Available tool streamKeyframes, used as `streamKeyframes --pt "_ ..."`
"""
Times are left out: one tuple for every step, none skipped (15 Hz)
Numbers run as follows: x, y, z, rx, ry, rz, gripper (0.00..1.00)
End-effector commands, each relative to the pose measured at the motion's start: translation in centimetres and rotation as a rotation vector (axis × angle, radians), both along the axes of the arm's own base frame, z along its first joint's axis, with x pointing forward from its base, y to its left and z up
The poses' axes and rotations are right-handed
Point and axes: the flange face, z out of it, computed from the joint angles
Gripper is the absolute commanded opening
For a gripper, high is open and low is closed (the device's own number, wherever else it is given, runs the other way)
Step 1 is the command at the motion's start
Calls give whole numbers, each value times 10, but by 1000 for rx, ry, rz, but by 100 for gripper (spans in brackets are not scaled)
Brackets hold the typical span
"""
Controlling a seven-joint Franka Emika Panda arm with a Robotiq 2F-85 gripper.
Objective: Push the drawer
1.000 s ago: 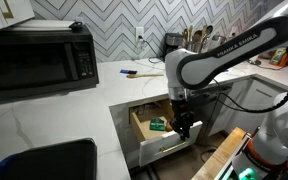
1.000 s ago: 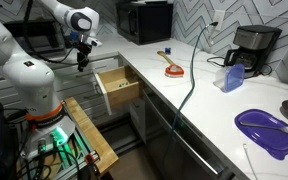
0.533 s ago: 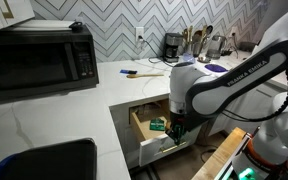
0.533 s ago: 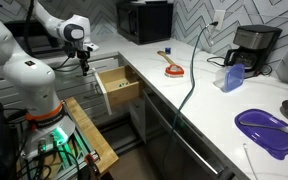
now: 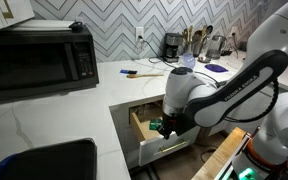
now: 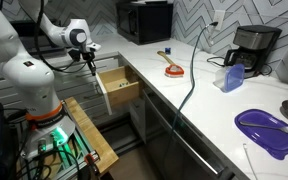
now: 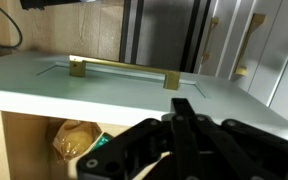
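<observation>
The drawer [image 5: 162,150] stands pulled open under the white counter, with its light wood box showing in both exterior views [image 6: 119,88]. In the wrist view its pale grey-white front [image 7: 104,85] crosses the middle of the frame, with the slim bar handle [image 7: 124,68] across it. Small items lie inside, including a green one [image 5: 157,125]. My gripper [image 7: 184,108] is shut and empty. Its fingertips are right at the drawer front's top edge, and contact cannot be told. It shows just outside the front [image 6: 91,62], partly hidden by my arm [image 5: 167,128].
A black microwave [image 5: 39,58] and a dark tray [image 5: 44,160] are on the counter. A coffee maker [image 6: 249,50], a blue container [image 6: 233,78] and a purple plate [image 6: 267,130] stand further along. A wooden cart [image 6: 89,140] stands beside the drawer. Tall cabinet doors [image 7: 269,50] lie beyond it.
My arm has swung down and closer to the drawer front. The gripper now sits against the front's top edge. The drawer has not visibly moved.
</observation>
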Motion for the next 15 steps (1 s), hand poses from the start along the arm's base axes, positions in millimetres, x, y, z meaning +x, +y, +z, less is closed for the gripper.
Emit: streamKeyframes --pt "1 -3 -18 -12 32 -15 0" --pt "3 -3 -17 -21 17 -21 0" --pt "-1 -9 -19 -28 5 -21 0" --pt "-1 -11 -19 -37 -21 -28 0" --pt "3 -10 -18 -41 -39 -29 0" --pt "8 -7 -18 -45 -56 -30 0" --pt "11 -9 -19 -54 -79 -31 0" --pt "10 -14 -22 -63 -99 -34 0" --pt "14 -18 -24 -69 -123 -37 0" --pt "20 -20 -24 -77 -144 -39 0" --pt "24 -24 -25 -83 -166 -44 0" --pt "29 -30 -27 -95 -187 -52 0" --pt "34 -38 -29 -116 -204 -65 0" --pt "37 -47 -33 -132 -218 -74 0" --pt "40 -56 -37 -146 -233 -82 0"
